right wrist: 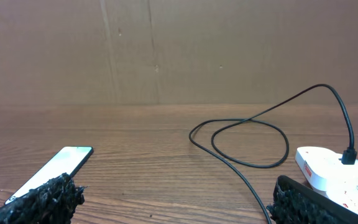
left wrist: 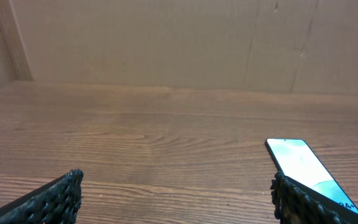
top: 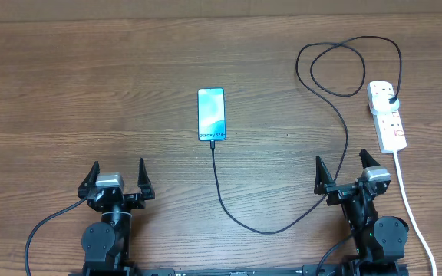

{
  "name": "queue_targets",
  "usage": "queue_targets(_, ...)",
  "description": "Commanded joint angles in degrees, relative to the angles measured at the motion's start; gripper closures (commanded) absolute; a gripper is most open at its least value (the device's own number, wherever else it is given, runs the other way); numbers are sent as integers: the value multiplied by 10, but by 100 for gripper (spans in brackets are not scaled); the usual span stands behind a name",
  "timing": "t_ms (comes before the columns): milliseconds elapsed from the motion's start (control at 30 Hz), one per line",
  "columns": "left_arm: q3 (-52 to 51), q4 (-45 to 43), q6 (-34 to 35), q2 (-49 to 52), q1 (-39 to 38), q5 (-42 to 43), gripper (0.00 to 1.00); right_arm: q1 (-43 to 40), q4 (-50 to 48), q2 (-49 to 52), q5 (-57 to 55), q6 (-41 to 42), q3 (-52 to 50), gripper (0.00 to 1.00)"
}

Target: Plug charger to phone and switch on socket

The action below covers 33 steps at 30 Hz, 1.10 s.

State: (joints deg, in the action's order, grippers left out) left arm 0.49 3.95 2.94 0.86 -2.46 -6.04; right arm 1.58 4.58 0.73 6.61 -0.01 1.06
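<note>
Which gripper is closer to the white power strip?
Right. The right gripper sits just short of the power strip; the left gripper is far off to its left.

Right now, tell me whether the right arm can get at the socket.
Probably yes. The socket lies just ahead of the open right hand, slightly to its right. Only the charger cable lies between them, flat and thin, so the hand could likely pass over it.
</note>
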Motion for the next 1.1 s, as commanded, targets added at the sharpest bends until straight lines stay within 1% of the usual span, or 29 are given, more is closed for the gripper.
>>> queue_targets(0, -2, 1, -9, -7, 6, 3, 0, 3, -2, -6, -3, 2, -6, 0)
queue_targets(567, -2, 1, -8, -7, 6, 3, 0, 3, -2, -6, -6, 1, -6, 0)
queue_targets(733, -2, 1, -8, -7, 6, 3, 0, 3, 3, -6, -42, -1, -6, 0)
queue_targets(1067, -2, 1, -8, -7, 6, 3, 0, 3, 5, -6, -57, -7, -6, 0)
